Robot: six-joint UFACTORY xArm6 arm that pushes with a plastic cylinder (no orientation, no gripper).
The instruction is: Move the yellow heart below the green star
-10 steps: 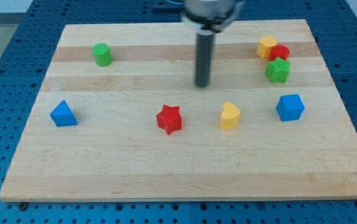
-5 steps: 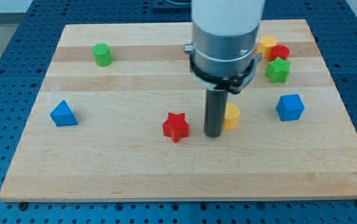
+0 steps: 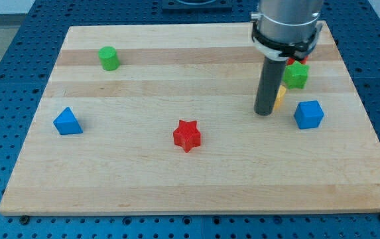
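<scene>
The yellow heart [image 3: 280, 97] shows only as a sliver at the right side of my rod, just below-left of the green star [image 3: 296, 75]. My tip [image 3: 264, 112] rests on the board, touching the heart's left side. The green star sits near the board's upper right, partly covered by the arm's body. The blue cube-like block [image 3: 308, 114] lies right of my tip and below the star.
A red block [image 3: 298, 61] peeks out above the green star, mostly hidden by the arm. A red star [image 3: 187, 135] lies at board centre. A blue triangular block [image 3: 67, 121] is at the left, a green cylinder [image 3: 109, 58] upper left.
My tip has moved right and up, pushing the yellow heart from the board's middle toward the green star. The red star shifted slightly earlier and now holds still.
</scene>
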